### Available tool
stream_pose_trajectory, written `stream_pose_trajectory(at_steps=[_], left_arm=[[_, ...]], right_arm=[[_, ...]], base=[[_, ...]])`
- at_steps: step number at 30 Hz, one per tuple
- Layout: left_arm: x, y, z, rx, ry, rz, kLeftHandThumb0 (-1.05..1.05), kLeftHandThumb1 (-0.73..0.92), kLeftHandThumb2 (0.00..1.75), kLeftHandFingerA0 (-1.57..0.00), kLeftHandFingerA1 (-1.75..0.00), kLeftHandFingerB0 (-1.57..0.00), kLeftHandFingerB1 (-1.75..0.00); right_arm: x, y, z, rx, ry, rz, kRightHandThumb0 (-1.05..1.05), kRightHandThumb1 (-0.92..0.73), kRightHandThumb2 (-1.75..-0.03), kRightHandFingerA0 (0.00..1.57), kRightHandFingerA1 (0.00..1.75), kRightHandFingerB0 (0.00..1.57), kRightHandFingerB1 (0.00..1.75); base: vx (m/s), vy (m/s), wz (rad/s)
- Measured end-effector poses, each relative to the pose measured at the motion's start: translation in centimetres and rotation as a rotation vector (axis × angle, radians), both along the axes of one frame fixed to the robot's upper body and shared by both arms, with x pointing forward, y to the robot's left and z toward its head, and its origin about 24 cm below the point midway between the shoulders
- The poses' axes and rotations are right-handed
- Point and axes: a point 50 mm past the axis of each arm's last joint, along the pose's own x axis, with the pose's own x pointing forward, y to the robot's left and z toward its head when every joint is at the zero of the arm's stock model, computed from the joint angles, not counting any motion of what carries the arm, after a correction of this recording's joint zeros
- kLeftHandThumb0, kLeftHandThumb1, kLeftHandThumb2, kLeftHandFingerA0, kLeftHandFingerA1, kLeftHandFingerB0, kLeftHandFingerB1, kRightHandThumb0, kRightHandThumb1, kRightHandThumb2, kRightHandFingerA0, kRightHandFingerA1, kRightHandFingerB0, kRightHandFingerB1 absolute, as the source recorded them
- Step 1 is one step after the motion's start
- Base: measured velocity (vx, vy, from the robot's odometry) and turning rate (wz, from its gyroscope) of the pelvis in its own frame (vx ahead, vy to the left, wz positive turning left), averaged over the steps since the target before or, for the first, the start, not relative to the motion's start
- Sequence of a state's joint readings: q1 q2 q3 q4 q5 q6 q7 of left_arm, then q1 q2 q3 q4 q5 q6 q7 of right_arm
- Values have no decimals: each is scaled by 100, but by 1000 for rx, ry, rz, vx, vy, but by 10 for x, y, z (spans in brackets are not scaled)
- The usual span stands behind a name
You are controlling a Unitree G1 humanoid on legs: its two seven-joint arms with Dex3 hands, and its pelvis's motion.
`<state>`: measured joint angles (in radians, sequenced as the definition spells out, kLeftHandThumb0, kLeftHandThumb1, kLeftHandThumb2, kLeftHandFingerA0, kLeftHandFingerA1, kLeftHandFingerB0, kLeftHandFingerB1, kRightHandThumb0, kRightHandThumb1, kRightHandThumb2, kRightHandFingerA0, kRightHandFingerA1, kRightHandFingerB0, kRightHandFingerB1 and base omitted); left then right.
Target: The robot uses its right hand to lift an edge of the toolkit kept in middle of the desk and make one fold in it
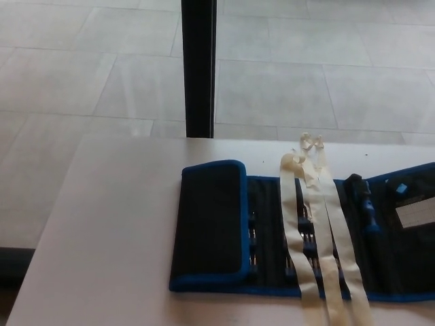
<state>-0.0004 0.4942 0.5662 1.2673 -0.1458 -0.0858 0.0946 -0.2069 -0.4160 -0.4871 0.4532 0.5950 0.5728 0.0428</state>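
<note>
Toolkit (272, 231) flat on desk (115, 231), left flap (211, 221) folded over; cream straps (319, 231) across; fingers' state: can't tell.

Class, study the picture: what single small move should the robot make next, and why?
Probably bring the right hand into view toward the open right flap of the black, blue-edged fabric toolkit. No hand shows, the left flap already lies over the tool pockets, and cream straps trail across the open middle on the pale desk.

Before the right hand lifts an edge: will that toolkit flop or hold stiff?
Probably floppy: the toolkit is a fabric roll, and its left flap already lies folded flat. Likely heavier towards the middle, where tools sit in pockets. The cream straps lie loose and may slide or dangle.
</note>
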Motion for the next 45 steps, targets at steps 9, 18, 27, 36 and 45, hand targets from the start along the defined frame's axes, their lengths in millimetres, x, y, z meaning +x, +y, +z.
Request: stream_pose_trajectory(at_steps=[9,18,27,36,45], left_arm=[[-1,2,2,10,6,-5,-54,59,58,-78,-74,-69,-60],[-1,2,2,12,10,-11,-54,59,58,-78,-72,-71,-59],[-1,3,3,18,13,-17,-56,59,58,-82,-73,-71,-60],[0,4,4,19,5,-14,-57,59,58,-81,-72,-70,-59],[0,3,4,19,7,-17,-56,60,58,-81,-71,-71,-59]], right_arm=[[8,19,0,-36,45,181,-63,-81,-62,31,47,24,42],[14,39,3,-24,72,312,-64,-80,-64,35,48,25,42],[15,43,7,-6,85,329,-61,-81,-62,33,52,26,45],[17,64,27,-29,-86,310,-60,-76,-63,43,47,31,40],[23,94,46,-193,-206,417,-64,-77,-64,40,47,31,42]], base=[[0,0,0],[0,0,0],[0,0,0],[0,0,0],[0,0,0]])
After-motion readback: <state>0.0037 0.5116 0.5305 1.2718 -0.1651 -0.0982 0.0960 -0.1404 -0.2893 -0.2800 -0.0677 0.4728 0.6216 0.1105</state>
